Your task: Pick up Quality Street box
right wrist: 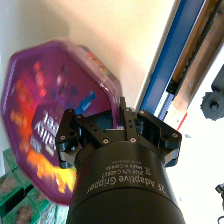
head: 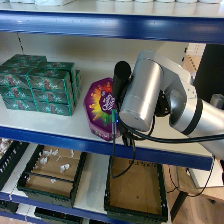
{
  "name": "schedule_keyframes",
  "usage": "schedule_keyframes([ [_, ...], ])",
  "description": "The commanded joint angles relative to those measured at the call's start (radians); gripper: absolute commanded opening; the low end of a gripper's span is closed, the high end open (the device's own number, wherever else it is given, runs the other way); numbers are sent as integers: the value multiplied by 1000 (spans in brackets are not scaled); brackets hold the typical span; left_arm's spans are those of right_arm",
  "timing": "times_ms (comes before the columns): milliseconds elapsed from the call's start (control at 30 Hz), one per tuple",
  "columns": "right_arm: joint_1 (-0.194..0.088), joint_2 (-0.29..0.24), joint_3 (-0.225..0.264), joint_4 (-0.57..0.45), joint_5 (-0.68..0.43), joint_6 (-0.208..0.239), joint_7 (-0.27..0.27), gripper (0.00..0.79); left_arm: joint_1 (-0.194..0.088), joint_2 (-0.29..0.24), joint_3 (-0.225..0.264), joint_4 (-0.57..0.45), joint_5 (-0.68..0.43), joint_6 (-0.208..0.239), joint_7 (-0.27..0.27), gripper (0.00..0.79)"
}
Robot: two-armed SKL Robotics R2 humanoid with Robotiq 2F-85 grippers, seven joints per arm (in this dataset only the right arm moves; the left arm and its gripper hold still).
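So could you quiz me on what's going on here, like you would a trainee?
1. True or false: the Quality Street box lies flat with its lid facing the ceiling.
2. What is stacked on the shelf to the robot's left of that box? A) green boxes B) red tins C) glass bottles
3. Fill in: the right gripper grips the purple box by its ____.

Key:
1. False. It is tipped up, with its colourful lid facing out of the shelf.
2. A, the green boxes.
3. Edge. The wrist view shows the box's side edge between the closed fingers.
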Motion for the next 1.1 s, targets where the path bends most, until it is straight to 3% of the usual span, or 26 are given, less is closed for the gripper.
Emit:
schedule_keyframes([
  [33, 4, -2, 3, 0, 5, 1, 0, 12, 0, 0, 0, 0, 0, 0, 0, 0],
  [1100, -4, -49, -25, -22, 7, 0, 0, 0, 0, 0, 0, 0, 0, 0, 0, 0],
])
